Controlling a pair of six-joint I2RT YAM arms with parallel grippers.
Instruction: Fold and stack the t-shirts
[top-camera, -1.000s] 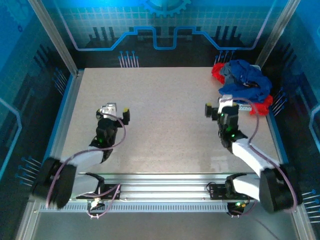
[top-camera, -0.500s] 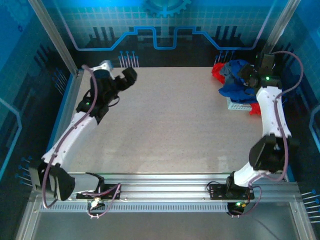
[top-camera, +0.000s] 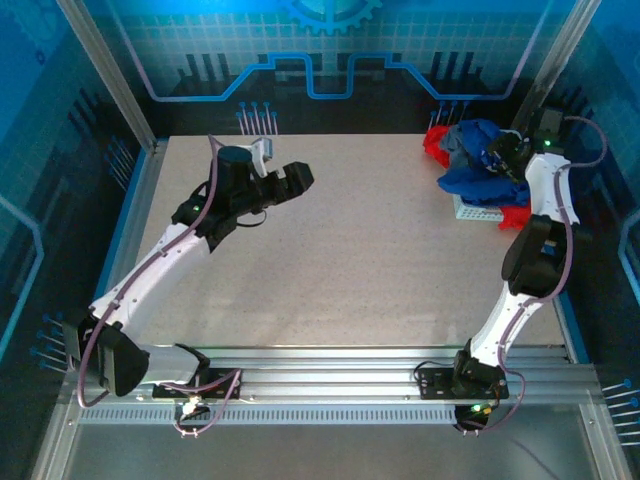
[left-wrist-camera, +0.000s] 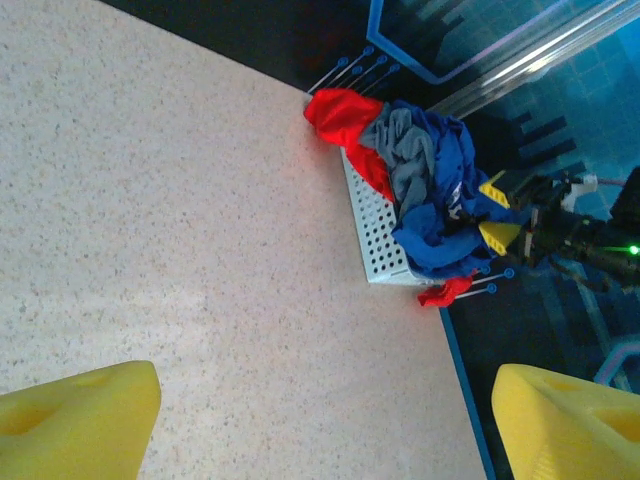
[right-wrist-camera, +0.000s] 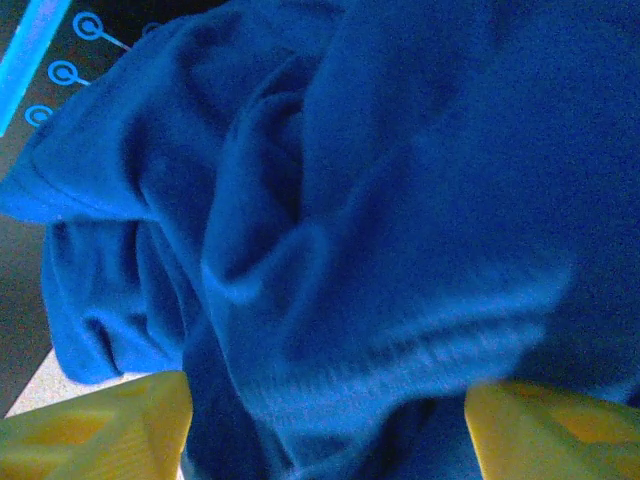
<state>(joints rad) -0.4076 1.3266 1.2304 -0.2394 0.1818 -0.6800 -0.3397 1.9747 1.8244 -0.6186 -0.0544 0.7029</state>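
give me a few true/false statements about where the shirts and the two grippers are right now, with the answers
1. The t-shirts are heaped in a white perforated basket at the far right corner of the table. True.
2. The left gripper holds a red shirt. False: its fingers are wide apart with nothing between them, over bare table.
3. The right gripper is at the heap, its fingers apart over the blue shirt. True.
4. One shirt lies folded flat in the middle of the table. False: none is folded; all are crumpled in the heap.
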